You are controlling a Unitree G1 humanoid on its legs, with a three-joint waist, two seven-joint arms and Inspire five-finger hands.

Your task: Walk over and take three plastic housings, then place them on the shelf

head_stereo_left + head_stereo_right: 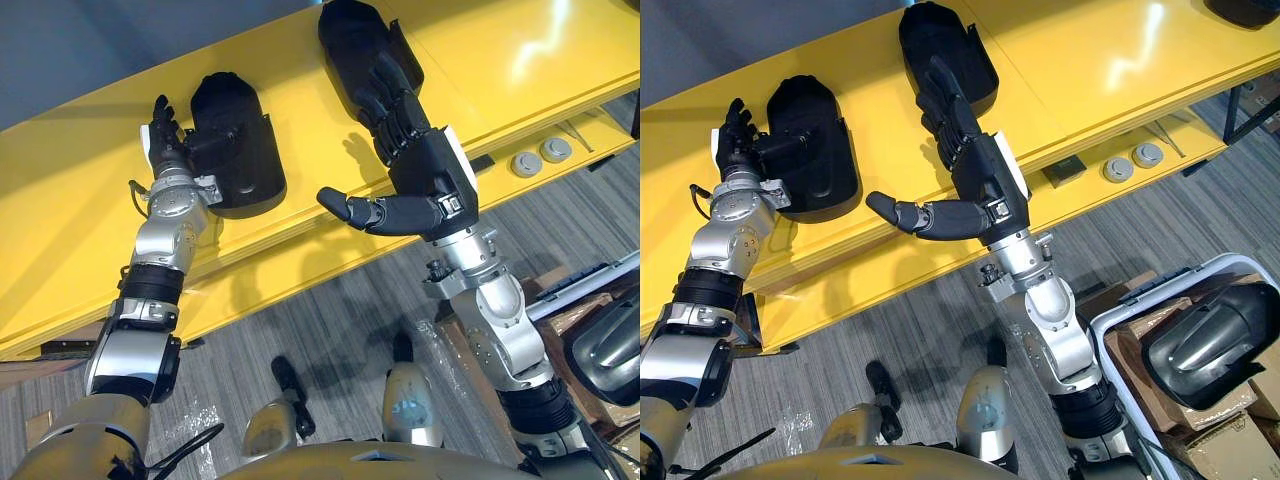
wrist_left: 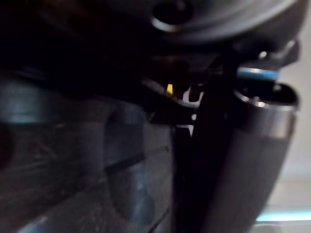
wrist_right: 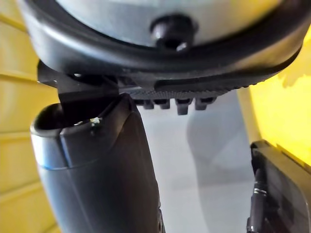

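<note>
Two black plastic housings lie on the yellow shelf [image 1: 70, 200]. My left hand [image 1: 163, 135] is at the left edge of the left housing [image 1: 240, 140], thumb laid over its rim and fingers beside its wall. My right hand [image 1: 425, 165] is open over the shelf's front. Its straight fingers [image 1: 945, 105] hover above the near end of the right housing [image 1: 940, 40] and its thumb juts out to the left. A third dark housing [image 1: 1205, 340] lies in a bin at my lower right.
The white-rimmed bin [image 1: 1110, 325] also holds cardboard. Two round grey discs [image 1: 1132, 161] and a small black block [image 1: 1070, 170] sit on the shelf's lower ledge. Another dark object [image 1: 1245, 8] lies at the shelf's far right. Grey carpet runs below the shelf.
</note>
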